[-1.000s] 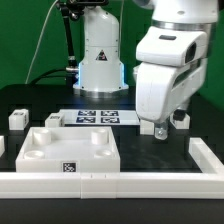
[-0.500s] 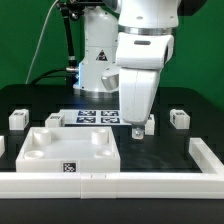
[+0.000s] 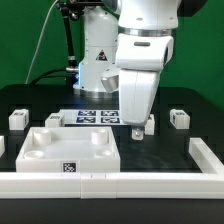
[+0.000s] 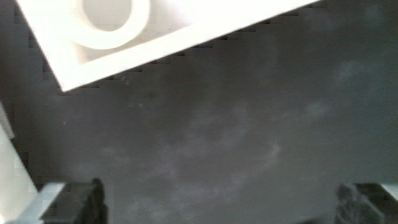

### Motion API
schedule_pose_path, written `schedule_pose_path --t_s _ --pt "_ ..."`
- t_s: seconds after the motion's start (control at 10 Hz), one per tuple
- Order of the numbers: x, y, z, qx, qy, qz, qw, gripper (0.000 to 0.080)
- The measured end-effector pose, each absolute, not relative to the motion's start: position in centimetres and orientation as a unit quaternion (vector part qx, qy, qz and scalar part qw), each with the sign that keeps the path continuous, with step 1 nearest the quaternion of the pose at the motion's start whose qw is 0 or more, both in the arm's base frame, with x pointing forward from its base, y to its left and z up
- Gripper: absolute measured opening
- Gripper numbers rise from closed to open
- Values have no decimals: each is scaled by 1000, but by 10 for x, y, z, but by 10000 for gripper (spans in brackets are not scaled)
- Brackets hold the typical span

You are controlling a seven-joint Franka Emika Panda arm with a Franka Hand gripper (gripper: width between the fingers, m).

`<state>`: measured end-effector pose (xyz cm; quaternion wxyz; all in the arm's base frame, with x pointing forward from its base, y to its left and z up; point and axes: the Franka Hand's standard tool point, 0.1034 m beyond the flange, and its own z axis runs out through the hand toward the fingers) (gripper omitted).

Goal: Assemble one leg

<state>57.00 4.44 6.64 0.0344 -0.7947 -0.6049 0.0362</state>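
On the exterior view's left, the far-left leg (image 3: 17, 119) sits on the black table (image 3: 170, 150), well apart from everything else, with dark tags on its top and right side. It looks like a squat block standing on end, though at this size its long axis is hard to make out. Just to its right, the second leg (image 3: 54, 118) sits the same way, close behind the back edge of the large white panel (image 3: 75, 150). The panel lies flat with round sockets at its corners and a tag on its front face. Behind it, the marker board (image 3: 98, 117) lies flat on the table in front of the arm's base (image 3: 100, 55). Near the middle, the gripper (image 3: 138, 130) points straight down with its tips some way above the table, off the panel's right rear corner. The leg beside the gripper (image 3: 151, 124) is partly hidden behind it, so its orientation cannot be told. Further right, the right-hand leg (image 3: 178, 117) stands alone, upright as far as can be seen. A white rail (image 3: 110, 181) runs along the front and up the right side. In the wrist view the fingers (image 4: 71, 200) are spread wide with only dark table between them, so the gripper (image 4: 217, 200) holds nothing. One socketed corner of the panel (image 4: 178, 35) shows beyond them.
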Motion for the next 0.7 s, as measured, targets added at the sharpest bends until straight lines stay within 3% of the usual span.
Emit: schedule_pose_path --t_s 0.3,0.7 --pt "541 15 53 -713 -700 21 33 650" --pt "540 13 52 -716 -697 22 35 650"
